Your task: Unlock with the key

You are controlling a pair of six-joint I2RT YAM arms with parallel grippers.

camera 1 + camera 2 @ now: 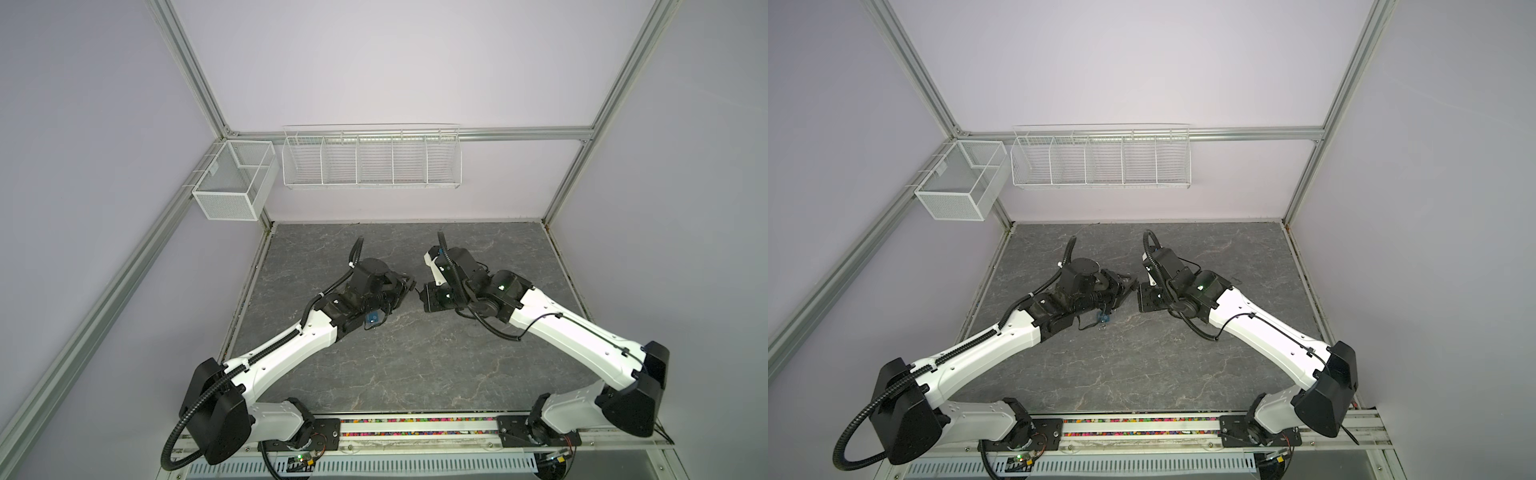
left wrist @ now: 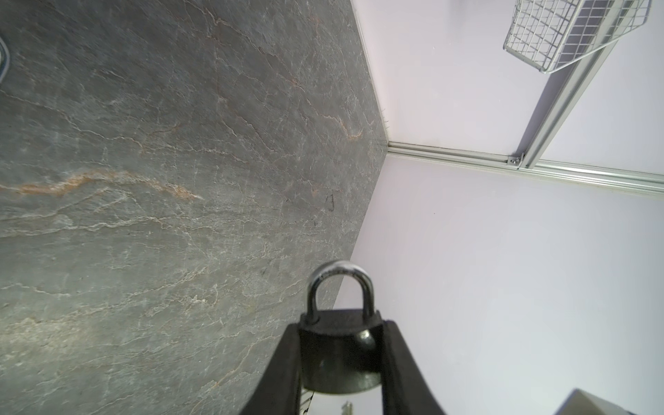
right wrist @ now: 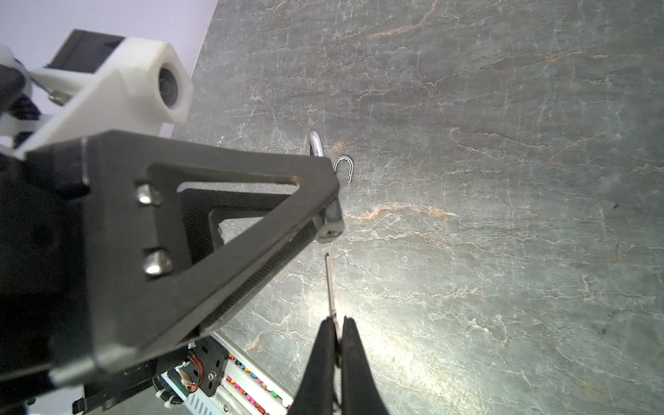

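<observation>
Left wrist view: the left hand [image 2: 343, 325] is clamped on the black padlock [image 2: 341, 359]. The shackle [image 2: 339, 287] sticks out past the fingertips, and both its legs go into the body.
Right wrist view: the right hand [image 3: 337, 319] is pressed together on the key [image 3: 330, 284]. The blade points at the bottom of the padlock, near it but apart.
In the right wrist view: a small metal ring [image 3: 344, 169] seems to lie on the worktop just beyond the padlock.
Top views: the two hands face each other over the middle of the worktop [image 1: 415, 365], with a small gap between the tips. Padlock and key are too small to tell there.
Surface: dark grey, stone pattern with pale veins.
Room: pale lilac walls and an aluminium frame. A wire rack [image 1: 372, 156] and a mesh basket [image 1: 232, 187] hang high, above the back edge.
Edges: the hands are well apart from the back wall and the side edges, and open worktop lies on all sides.
</observation>
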